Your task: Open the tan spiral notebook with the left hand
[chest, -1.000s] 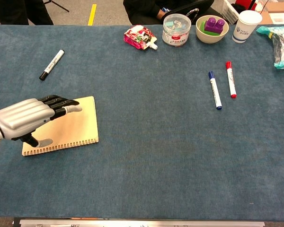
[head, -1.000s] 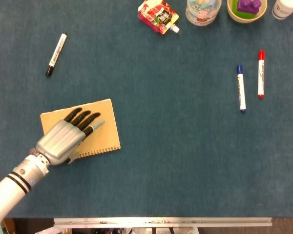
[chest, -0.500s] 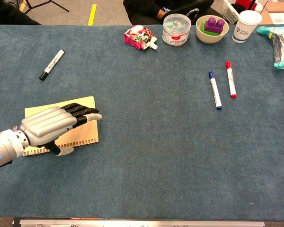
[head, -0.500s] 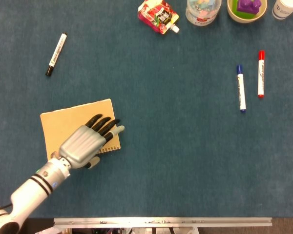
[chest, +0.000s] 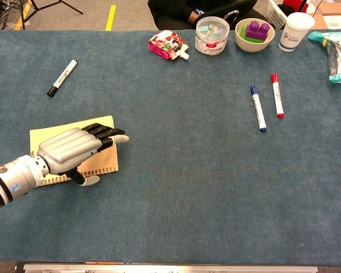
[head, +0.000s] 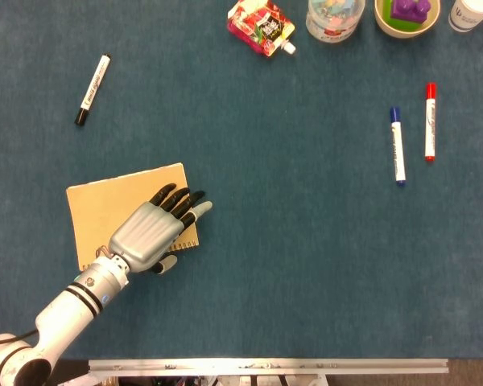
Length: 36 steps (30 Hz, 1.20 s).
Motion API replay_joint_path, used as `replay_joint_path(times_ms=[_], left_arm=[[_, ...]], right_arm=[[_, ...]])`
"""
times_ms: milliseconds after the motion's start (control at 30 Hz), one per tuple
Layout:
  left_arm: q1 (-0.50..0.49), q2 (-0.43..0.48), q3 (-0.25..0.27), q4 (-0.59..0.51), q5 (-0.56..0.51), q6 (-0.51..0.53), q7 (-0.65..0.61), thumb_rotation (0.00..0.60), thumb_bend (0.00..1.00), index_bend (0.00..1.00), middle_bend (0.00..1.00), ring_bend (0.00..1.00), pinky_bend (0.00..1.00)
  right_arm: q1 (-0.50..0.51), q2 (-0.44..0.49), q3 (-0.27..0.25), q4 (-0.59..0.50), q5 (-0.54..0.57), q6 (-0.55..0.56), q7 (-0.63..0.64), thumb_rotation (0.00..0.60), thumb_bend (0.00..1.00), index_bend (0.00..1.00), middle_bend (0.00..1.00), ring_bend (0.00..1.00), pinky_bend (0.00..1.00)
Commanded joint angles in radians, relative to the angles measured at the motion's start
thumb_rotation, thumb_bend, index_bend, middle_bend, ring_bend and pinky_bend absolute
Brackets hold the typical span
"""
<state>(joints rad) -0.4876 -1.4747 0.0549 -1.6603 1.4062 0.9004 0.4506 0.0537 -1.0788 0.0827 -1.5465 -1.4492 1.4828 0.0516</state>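
Head view shows your tan spiral notebook (head: 117, 209) lying flat and closed near the worktop's front-left corner, its wire binding along the front edge. Your left hand (head: 154, 233) hovers over or rests on its front-right corner, fingers spread, holding nothing; contact is unclear. Judge the notebook light, with a thin, bendable, smooth card cover that could slide on the blue cloth. Take hold at the far edge, opposite the spiral, and lift only the cover. The black marker (head: 92, 89) lies well apart toward the far-left corner. Your right hand is out of view.

Lab-like test table (chest: 176, 187), blue felt, scattered markers (chest: 258, 108)
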Motion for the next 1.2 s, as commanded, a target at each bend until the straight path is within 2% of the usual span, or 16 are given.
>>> replay_joint_path(times_ms=[33, 600, 1200], left_arm=[[-0.002, -0.009, 0.003, 0.005, -0.010, 0.002, 0.013, 0.516, 0.25, 0.00, 0.00, 0.00, 0.00], [-0.035, -0.053, -0.030, 0.072, -0.074, 0.022, 0.106, 0.505, 0.25, 0.00, 0.00, 0.00, 0.00], [-0.122, -0.086, -0.132, 0.168, -0.246, 0.025, 0.232, 0.511, 0.25, 0.00, 0.00, 0.00, 0.00]], right_arm=[[0.000, 0.000, 0.000, 0.001, 0.001, -0.001, 0.002, 0.600, 0.22, 0.24, 0.25, 0.15, 0.27], [-0.013, 0.002, 0.001, 0.016, 0.002, 0.012, 0.028, 0.600, 0.22, 0.24, 0.25, 0.15, 0.27], [-0.037, -0.001, -0.002, 0.027, -0.002, 0.037, 0.053, 0.600, 0.22, 0.24, 0.25, 0.15, 0.27]])
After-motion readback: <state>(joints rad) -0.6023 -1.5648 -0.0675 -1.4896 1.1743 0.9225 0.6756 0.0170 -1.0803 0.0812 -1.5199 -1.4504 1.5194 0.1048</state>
